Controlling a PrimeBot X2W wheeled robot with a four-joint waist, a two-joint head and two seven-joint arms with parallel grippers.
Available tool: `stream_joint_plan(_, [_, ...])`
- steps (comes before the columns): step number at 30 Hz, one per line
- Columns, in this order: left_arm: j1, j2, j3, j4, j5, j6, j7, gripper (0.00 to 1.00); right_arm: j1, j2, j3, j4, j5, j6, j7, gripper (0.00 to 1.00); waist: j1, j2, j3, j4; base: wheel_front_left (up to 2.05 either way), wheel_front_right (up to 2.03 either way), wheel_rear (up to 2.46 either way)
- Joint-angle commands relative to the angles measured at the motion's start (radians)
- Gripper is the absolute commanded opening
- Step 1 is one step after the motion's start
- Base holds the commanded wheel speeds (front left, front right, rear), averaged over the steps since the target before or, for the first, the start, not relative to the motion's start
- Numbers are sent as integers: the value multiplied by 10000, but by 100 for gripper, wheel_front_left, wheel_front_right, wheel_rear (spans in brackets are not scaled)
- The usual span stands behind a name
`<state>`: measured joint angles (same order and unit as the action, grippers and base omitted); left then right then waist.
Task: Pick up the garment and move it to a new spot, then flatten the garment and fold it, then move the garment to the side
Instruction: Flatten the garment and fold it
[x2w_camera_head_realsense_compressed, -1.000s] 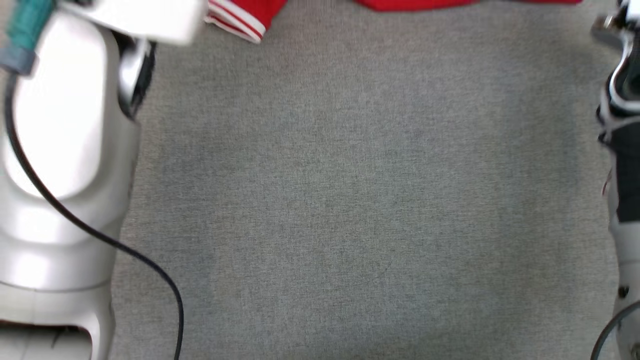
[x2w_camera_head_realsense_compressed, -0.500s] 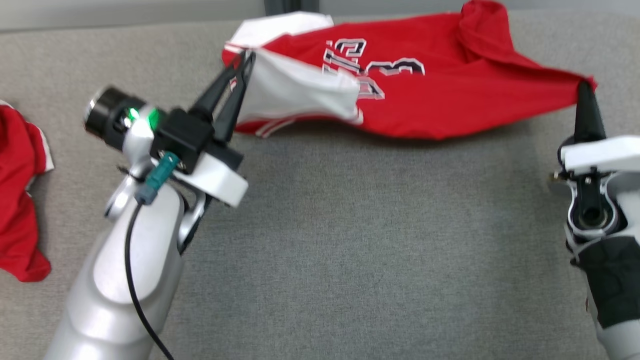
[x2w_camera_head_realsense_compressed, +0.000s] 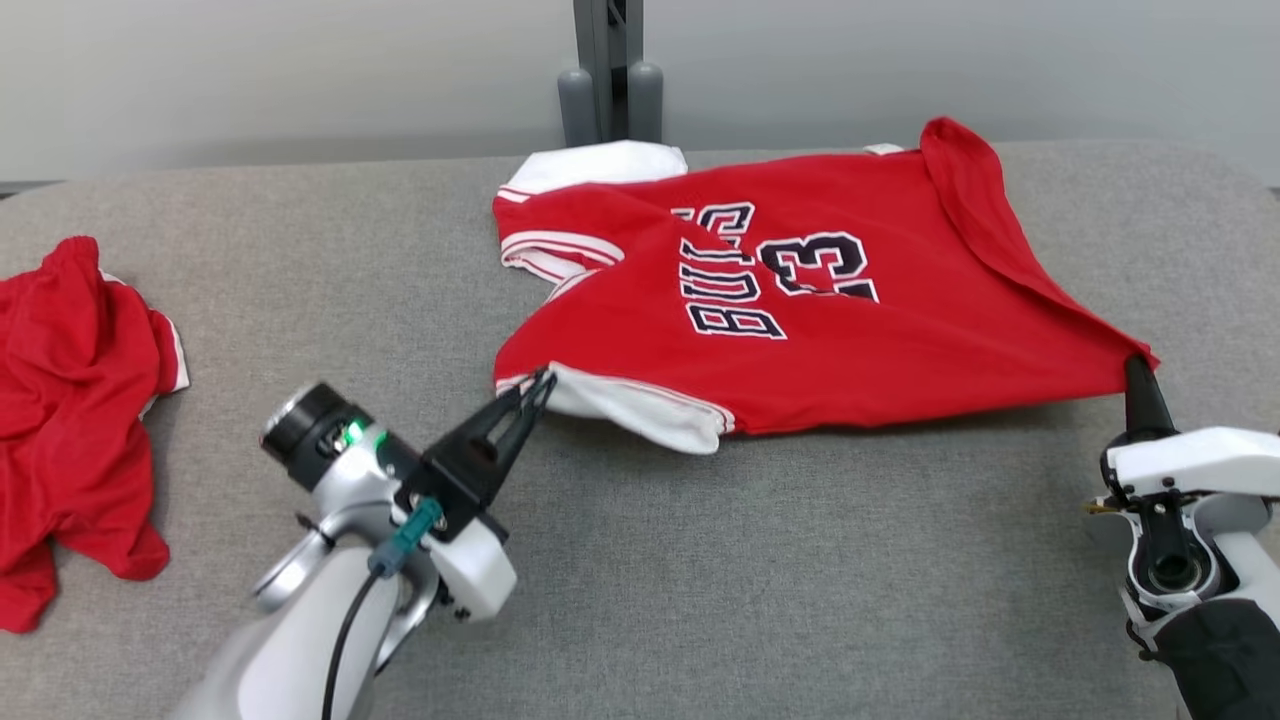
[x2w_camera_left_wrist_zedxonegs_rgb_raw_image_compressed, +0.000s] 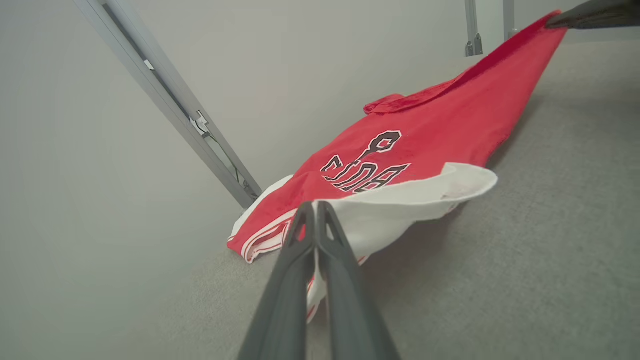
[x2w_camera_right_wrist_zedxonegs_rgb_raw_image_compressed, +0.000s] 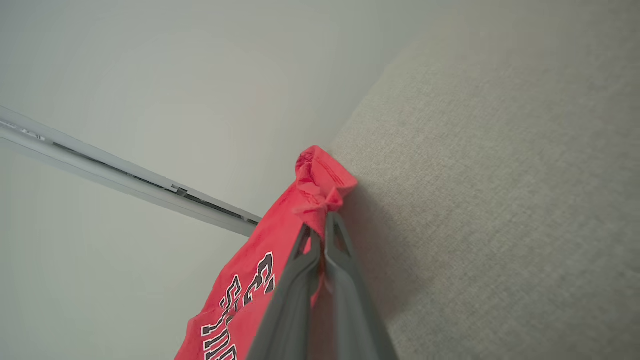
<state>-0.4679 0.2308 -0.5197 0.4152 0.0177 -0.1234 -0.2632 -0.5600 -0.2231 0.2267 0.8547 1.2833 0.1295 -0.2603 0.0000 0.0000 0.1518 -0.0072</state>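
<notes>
Holding the garment (x2w_camera_head_realsense_compressed: 850, 350) above the counter's (x2w_camera_head_realsense_compressed: 700, 580) near middle:
- left end effector (x2w_camera_head_realsense_compressed: 541, 384), clamped on the white-trimmed edge
- right end effector (x2w_camera_head_realsense_compressed: 1134, 366), clamped on a bunched red corner

Jersey: likely light, limp and sagging, trailing to the far edge. Best gripped at the corners.
</notes>
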Motion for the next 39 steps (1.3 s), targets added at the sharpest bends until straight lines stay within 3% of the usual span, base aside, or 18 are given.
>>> stream_joint_plan(1, [217, 88, -109, 85, 24, -45, -7, 0, 218, -17, -106, 22, 303, 23, -46, 0, 0, 0, -132, 12, 0, 0, 0])
stream_joint_plan(13, [1374, 537, -1182, 1075, 159, -60, -7, 0, 1359, 136, -198, 275, 1807, 23, 339, 0, 0, 0, -950, -26, 0, 0, 0])
stream_joint_plan(22, [2135, 653, -1470, 940, -99, 39, -7, 0, 1477, 572, -1648, 1063, 3889, 23, 1459, 0, 0, 0, -1336, -34, 0, 0, 0])
stream_joint_plan(33, [2463, 678, -1758, 1009, -338, 25, -7, 0, 1545, 275, -697, 1449, 2837, 23, 2029, 0, 0, 0, -1453, 65, 0, 0, 0])
stream_joint_plan(39, [2625, 991, -2261, 1334, -572, -57, -7, 0, 1618, -20, -90, 1561, 2237, 23, 2443, 0, 0, 0, -1561, 82, 0, 0, 0])
